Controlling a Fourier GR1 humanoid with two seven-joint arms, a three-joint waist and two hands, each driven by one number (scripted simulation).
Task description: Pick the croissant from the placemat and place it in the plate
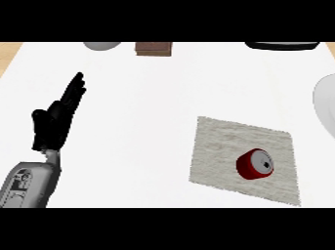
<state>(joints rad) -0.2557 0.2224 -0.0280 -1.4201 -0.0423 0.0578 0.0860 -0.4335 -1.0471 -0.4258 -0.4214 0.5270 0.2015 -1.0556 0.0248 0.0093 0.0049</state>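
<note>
Left hand [54, 122]: left of frame, fingers straight, pressed together, holding nothing. Placemat [220, 146]: grey, lower right of centre, bearing a red can-like object [256, 164] on its side; no croissant visible. Plate [332, 110]: white, right edge.

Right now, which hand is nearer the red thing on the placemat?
Left, by default. The left hand rests open at the view's left, well clear of the red thing, which lies on the placemat. The right hand is out of view.
</note>
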